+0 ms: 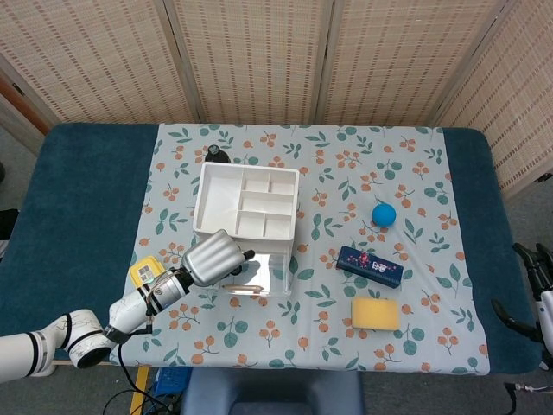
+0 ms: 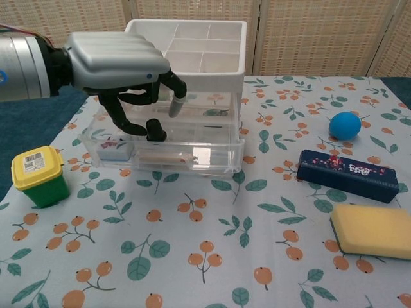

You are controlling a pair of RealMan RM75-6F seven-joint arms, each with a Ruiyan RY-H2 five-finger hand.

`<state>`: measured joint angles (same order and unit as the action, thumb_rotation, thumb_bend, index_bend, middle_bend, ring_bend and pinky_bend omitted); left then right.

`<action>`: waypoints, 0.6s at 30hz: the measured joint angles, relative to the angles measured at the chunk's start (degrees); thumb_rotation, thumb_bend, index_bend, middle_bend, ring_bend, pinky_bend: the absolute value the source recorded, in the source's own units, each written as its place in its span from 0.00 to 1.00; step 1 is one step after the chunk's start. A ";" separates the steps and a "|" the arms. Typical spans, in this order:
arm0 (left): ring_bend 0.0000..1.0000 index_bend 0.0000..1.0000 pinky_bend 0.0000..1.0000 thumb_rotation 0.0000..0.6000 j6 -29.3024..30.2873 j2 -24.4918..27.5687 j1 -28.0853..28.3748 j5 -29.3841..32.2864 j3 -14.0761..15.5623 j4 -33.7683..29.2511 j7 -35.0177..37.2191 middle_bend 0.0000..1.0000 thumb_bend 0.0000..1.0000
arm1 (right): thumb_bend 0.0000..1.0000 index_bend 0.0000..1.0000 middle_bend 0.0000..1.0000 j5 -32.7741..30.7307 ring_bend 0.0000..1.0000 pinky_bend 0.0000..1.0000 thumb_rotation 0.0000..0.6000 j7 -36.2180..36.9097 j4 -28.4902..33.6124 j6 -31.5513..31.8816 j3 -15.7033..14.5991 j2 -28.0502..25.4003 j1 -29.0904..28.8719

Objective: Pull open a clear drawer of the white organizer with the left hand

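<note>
Clear drawer (image 2: 186, 156) contents show only beneath chest-view left hand (image 2: 125, 70).

Looks like a robot lab test booth, not anyone's actual home

The table (image 1: 86, 199) has dark blue padding with a leaf-and-berry print cloth (image 1: 406, 337) laid flat over it, and woven reed folding screens (image 1: 251, 56) close off the whole back so there's no room behind. The stuff on the cloth is a random prop mix: blue ball (image 1: 384, 214), yellow sponge (image 1: 375, 314), navy box (image 1: 370, 265), little yellow-lidded green tub (image 2: 38, 176), white organizer (image 1: 246, 207). Cables (image 1: 130, 385) hang off the front edge.
</note>
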<state>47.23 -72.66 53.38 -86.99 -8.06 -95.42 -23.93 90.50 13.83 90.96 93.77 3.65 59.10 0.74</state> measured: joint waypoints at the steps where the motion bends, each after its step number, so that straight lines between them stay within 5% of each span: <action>1: 1.00 0.45 1.00 1.00 -0.01 -0.05 0.06 0.07 0.07 0.07 -0.20 0.92 0.21 | 0.29 0.00 0.13 -0.02 0.01 0.07 1.00 0.05 -0.02 -0.02 0.03 0.00 -0.02; 18: 1.00 0.49 1.00 1.00 0.25 -1.52 1.19 0.91 0.80 1.84 -0.24 0.92 0.21 | 0.29 0.00 0.13 -0.23 0.01 0.07 1.00 0.25 -0.17 -0.23 0.05 0.04 0.00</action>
<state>47.48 -74.18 54.57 -86.08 -7.27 -93.59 -24.17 90.27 14.08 90.79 93.54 3.70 59.14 0.74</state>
